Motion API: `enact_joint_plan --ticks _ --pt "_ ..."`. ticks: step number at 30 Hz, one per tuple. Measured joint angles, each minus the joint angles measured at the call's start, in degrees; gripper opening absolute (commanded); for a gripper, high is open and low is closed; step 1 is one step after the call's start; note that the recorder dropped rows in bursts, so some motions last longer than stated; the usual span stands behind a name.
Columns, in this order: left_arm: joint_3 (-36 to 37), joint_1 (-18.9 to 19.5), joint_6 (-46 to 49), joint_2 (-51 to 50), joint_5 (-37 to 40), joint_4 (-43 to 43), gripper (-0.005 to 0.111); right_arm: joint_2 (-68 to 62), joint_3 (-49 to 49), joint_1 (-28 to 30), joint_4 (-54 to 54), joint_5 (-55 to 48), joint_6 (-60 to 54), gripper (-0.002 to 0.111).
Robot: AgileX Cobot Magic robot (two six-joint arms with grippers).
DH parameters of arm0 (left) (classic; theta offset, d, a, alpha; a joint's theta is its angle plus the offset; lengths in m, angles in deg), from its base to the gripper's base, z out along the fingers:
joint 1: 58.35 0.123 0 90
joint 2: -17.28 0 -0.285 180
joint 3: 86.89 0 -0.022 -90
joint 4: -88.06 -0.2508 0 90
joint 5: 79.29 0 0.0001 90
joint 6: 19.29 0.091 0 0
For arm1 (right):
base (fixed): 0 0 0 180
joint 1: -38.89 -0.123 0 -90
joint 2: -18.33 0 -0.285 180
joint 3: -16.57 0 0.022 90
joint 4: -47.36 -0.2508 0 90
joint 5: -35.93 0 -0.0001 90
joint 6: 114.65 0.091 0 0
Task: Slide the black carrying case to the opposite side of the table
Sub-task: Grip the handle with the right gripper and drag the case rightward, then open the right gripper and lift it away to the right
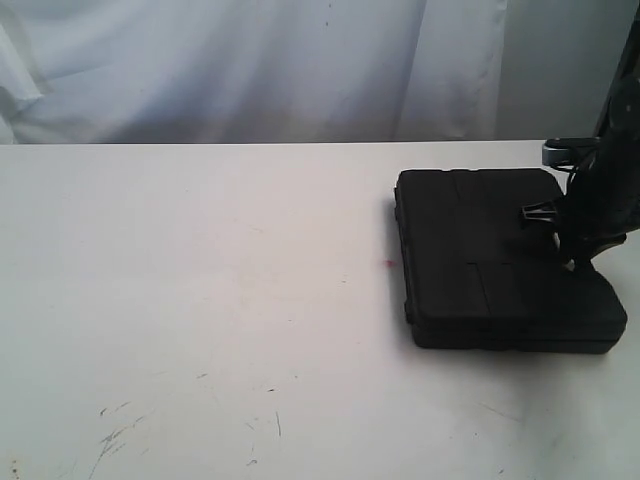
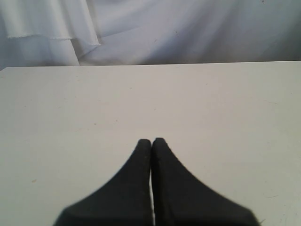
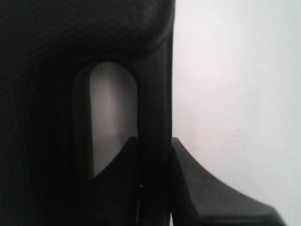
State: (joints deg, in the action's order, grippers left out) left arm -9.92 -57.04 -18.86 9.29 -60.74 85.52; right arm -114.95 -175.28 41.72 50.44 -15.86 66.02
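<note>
The black carrying case (image 1: 480, 260) lies flat on the right part of the white table (image 1: 200, 300). My right gripper (image 1: 580, 250) comes down at the case's right edge. In the right wrist view its two dark fingers (image 3: 197, 188) are shut on the case's handle bar (image 3: 155, 94), with the textured case body (image 3: 47, 94) beside it and bare table (image 3: 235, 94) on the other side. My left gripper (image 2: 151, 141) is shut with nothing in it, above bare tabletop (image 2: 141, 94). The left gripper does not show in the exterior view.
A white curtain (image 1: 250, 60) hangs behind the table's far edge. A tiny red spot (image 1: 389, 264) lies just left of the case. Dark scuff marks (image 1: 115, 435) mark the front left of the tabletop. Bare tabletop stretches left of the case.
</note>
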Motion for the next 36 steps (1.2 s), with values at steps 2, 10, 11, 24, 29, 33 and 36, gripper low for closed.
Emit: enact_joint_plan --ticks 2,10,11,24,29,33,36 --pt "0.0 0.0 0.0 0.0 0.0 0.0 0.0 0.0 0.0 0.0 -0.74 0.1 -0.67 0.0" --pt "0.0 0.0 0.0 0.0 0.0 0.0 0.0 0.0 0.0 -1.0 -1.75 0.1 -0.67 0.0" --pt "0.0 0.0 0.0 0.0 0.0 0.0 0.0 0.0 0.0 -1.04 -1.75 0.1 -0.67 0.0" --pt "0.0 0.0 0.0 0.0 0.0 0.0 0.0 0.0 0.0 -1.13 -2.26 0.1 -0.67 0.032" --pt "0.0 0.0 0.0 0.0 0.0 0.0 0.0 0.7 0.0 -1.17 -3.08 0.1 -0.67 0.04" --pt "0.0 0.0 0.0 0.0 0.0 0.0 0.0 1.31 0.0 -1.26 -3.08 0.1 0.34 0.04" --pt "0.0 0.0 0.0 0.0 0.0 0.0 0.0 2.65 0.0 -1.26 -3.08 0.1 0.83 0.04"
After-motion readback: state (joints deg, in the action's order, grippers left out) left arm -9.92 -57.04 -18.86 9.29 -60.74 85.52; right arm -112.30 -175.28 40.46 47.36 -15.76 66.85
